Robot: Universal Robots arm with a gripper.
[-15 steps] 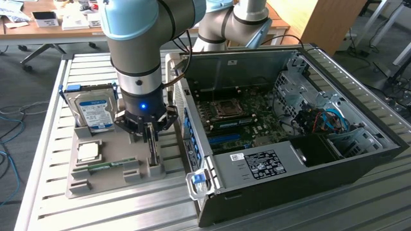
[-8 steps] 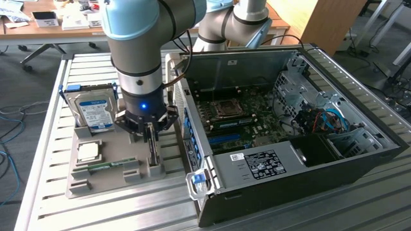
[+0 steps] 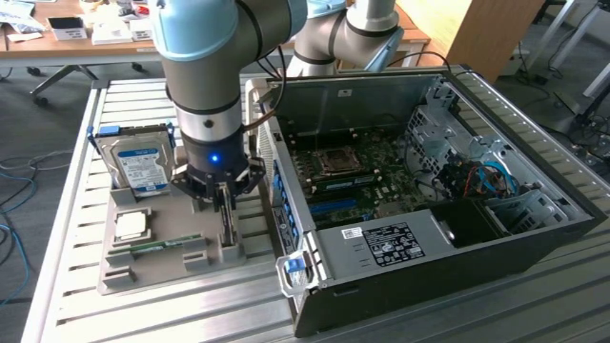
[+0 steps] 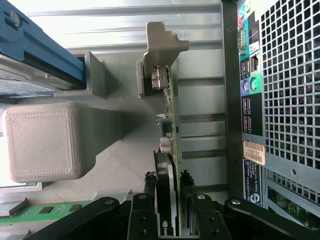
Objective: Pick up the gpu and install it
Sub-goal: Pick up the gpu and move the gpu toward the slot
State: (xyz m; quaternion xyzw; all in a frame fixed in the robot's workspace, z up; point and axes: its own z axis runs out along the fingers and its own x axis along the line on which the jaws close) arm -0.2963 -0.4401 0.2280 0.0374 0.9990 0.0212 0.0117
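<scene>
The gpu (image 3: 227,227) is a thin dark card standing on edge in a slot of the grey holder tray (image 3: 162,275), at the exterior view's left of the open computer case (image 3: 533,236). My gripper (image 3: 221,196) reaches straight down over it. In the wrist view the gripper (image 4: 167,176) has its black fingers (image 4: 149,185) pressed against both faces of the gpu (image 4: 170,125). The card's bracket end rests against a grey holder post (image 4: 161,47). The motherboard (image 3: 353,171) lies exposed inside the case.
A silver hard drive (image 3: 138,164) with a blue-white label stands at the tray's back. A square chip (image 3: 131,225) and a green memory stick (image 3: 157,245) lie on the tray. The case's rear panel (image 4: 290,75) is close beside the card. A slatted metal table (image 3: 76,214) carries everything.
</scene>
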